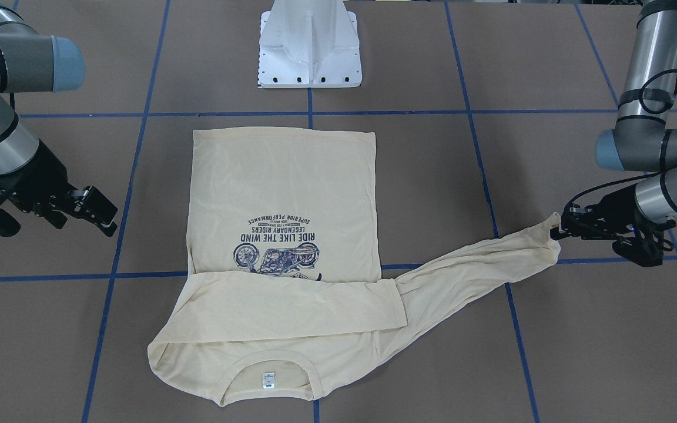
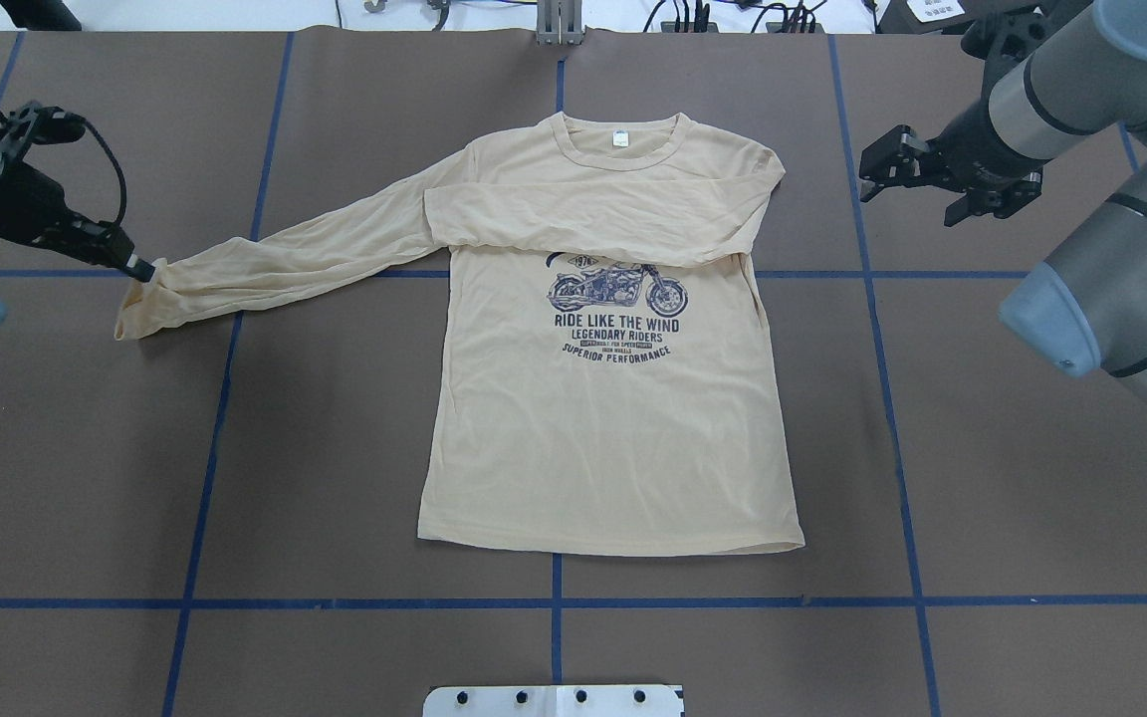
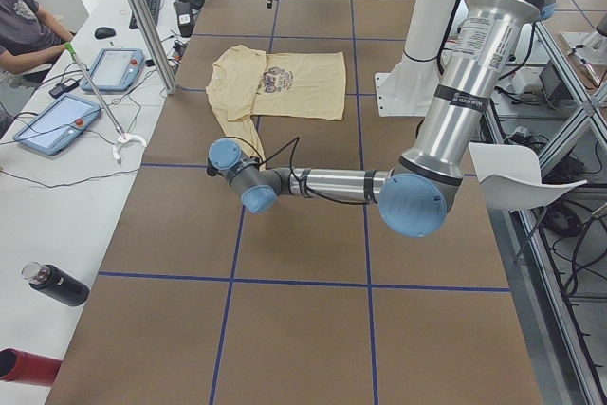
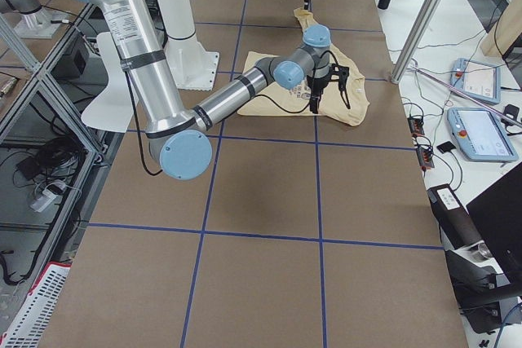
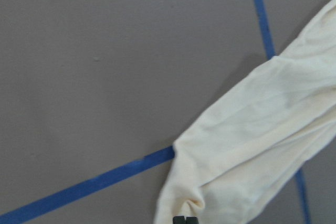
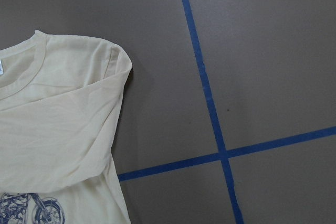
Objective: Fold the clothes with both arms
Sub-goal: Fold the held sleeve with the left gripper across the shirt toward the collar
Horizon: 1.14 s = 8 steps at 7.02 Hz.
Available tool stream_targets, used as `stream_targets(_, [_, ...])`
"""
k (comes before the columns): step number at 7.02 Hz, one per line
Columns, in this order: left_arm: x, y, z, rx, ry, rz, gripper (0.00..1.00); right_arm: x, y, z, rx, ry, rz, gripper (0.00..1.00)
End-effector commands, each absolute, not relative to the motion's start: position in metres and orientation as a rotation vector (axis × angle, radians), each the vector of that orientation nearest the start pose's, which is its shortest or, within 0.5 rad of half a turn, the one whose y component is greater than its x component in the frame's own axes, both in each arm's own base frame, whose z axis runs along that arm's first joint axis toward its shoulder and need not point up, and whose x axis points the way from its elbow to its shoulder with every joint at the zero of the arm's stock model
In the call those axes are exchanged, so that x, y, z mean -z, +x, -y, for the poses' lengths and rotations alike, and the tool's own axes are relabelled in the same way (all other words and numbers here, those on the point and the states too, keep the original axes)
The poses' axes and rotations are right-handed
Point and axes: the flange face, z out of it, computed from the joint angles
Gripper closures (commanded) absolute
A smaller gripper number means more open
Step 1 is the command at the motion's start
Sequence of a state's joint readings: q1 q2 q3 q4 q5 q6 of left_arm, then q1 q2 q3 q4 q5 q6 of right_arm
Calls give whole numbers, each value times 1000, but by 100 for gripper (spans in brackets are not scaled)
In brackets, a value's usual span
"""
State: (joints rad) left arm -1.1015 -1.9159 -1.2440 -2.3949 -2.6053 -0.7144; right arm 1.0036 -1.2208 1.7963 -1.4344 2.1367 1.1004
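The cream-yellow shirt [image 2: 603, 438] lies flat, print up, in the middle of the table, neck label at the far side. One sleeve is folded across the chest [image 2: 583, 219]. The other sleeve [image 2: 275, 269] stretches out sideways, and my left gripper [image 2: 142, 269] is shut on its bunched cuff [image 1: 550, 238]. The left wrist view shows that sleeve [image 5: 252, 145] running away from the fingertips. My right gripper [image 2: 877, 164] hangs open beside the shirt's other shoulder, apart from the cloth. In the front view it [image 1: 99, 212] holds nothing. The right wrist view shows the shoulder [image 6: 63, 119].
The white pedestal base [image 1: 309, 47] stands at the robot's edge of the table. Blue tape lines [image 2: 554, 601] grid the brown tabletop. In the left side view a person sits at a side desk [image 3: 57, 139] with tablets and bottles.
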Motion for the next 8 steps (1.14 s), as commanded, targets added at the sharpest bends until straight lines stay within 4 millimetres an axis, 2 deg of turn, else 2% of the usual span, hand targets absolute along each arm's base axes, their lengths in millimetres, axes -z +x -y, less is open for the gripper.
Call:
stream_targets(1, [-379, 285, 611, -68, 2, -1330, 100, -371, -234, 555, -241, 83, 854, 0])
stream_targets(2, [-327, 337, 605, -60, -59, -1356, 100, -380, -227, 556, -224, 90, 840, 0])
stream_targets(3, [-275, 377, 605, -9, -69, -1370, 100, -394, -214, 555, -198, 100, 823, 0])
stream_targets(4, [-232, 434, 599, 40, -38, -1370, 100, -416, -191, 555, -165, 119, 796, 0])
stream_targets(5, [-179, 481, 607, 104, -5, -1376, 100, -436, -175, 553, -118, 134, 768, 0])
stream_targets(6, [-139, 502, 616, 130, 23, -1389, 100, -451, -165, 553, -100, 135, 750, 0])
stream_targets(8, [-87, 541, 630, 165, 127, -1420, 100, -483, -140, 554, -63, 136, 714, 0])
